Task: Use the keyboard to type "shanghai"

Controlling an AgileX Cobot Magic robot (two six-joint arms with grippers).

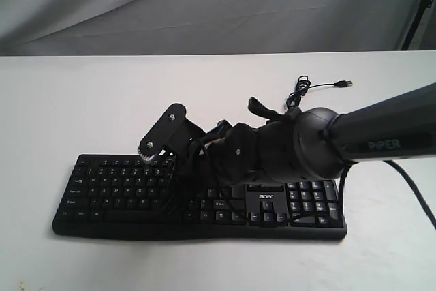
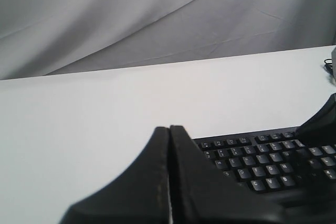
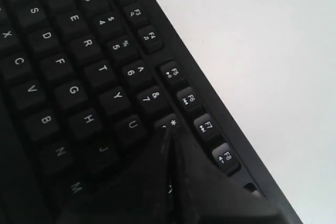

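Black right arm low across the keyboard, its fingers together; left fingers together too.

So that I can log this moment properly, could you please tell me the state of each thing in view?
Keyboard: flat on the table, keys up.
Cable: unplugged, its end lying loose on the table.
Left gripper: shut, holding nothing.
Right gripper: shut, tip at the 8 key; contact unclear.
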